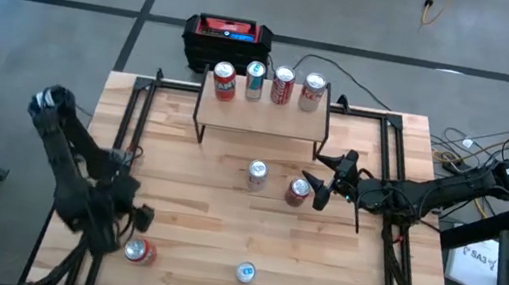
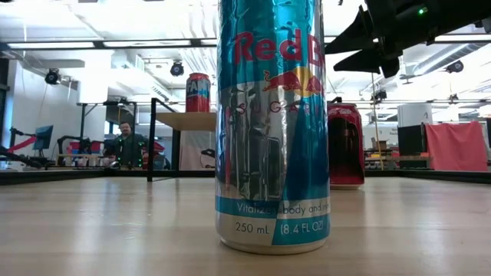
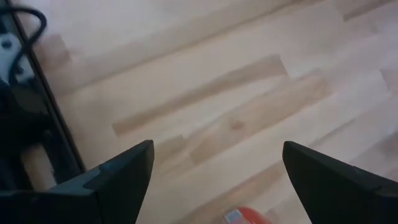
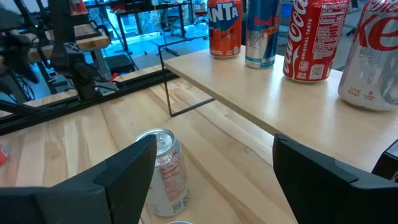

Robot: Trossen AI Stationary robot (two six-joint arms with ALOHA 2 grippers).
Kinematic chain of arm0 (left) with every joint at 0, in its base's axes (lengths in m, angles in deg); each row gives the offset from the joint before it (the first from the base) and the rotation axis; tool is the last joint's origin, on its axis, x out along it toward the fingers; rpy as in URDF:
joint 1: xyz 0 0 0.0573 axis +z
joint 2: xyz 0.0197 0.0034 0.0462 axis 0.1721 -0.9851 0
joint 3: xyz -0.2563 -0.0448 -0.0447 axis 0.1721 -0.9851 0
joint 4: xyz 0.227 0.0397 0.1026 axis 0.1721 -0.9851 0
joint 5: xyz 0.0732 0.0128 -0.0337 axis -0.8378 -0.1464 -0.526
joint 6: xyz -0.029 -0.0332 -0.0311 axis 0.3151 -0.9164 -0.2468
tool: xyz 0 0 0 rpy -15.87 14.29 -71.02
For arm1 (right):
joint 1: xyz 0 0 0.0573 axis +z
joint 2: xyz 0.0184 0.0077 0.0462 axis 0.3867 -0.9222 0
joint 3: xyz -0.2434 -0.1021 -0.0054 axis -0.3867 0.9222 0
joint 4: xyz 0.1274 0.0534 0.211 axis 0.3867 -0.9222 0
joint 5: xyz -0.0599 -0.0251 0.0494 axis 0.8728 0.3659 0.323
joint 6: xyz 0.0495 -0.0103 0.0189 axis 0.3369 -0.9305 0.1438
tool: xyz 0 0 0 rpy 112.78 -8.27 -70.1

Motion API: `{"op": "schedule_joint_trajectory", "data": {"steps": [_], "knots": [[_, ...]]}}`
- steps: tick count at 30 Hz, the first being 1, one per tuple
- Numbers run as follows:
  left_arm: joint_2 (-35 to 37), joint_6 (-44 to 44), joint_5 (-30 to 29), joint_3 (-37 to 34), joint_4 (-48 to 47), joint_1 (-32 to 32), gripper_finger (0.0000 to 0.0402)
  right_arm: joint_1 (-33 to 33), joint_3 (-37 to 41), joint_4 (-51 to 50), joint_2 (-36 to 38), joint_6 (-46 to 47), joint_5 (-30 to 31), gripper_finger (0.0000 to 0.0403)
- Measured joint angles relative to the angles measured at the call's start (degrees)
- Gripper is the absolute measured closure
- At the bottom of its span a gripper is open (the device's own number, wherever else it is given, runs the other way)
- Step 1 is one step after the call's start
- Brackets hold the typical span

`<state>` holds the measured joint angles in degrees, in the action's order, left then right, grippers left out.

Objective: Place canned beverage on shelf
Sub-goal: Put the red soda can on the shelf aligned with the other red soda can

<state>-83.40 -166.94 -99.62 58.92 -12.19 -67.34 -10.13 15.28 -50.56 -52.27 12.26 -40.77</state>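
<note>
Red can [image 1: 298, 191] stands upright beside right end effector [image 1: 322, 185].

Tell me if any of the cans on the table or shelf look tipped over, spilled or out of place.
Nothing stands out. Four cans stand upright in a row on the shelf, and the four cans on the table also look upright, with no spill visible. The can by the left hand shows too little to be sure.
</note>
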Motion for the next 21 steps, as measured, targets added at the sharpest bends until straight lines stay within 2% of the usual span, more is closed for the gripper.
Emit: {"op": "schedule_joint_trajectory", "data": {"steps": [6,12,21], "knots": [[-13.3,-5.2,-0.2,7.9,-2.0,-4.2,0.0062,0.0,0.0,0.0,0.0,0.0,0.0,0.0103],[-26.4,-9.7,-0.1,19.3,-9.5,-5.8,0.0062,0.0,0.0,0.0,0.0,0.0,0.0,0.0103],[-38.3,-11.8,1.2,30.6,-9.5,-6.1,0.0062,0.0,0.0,0.0,0.0,0.0,0.0,0.0103]]}}
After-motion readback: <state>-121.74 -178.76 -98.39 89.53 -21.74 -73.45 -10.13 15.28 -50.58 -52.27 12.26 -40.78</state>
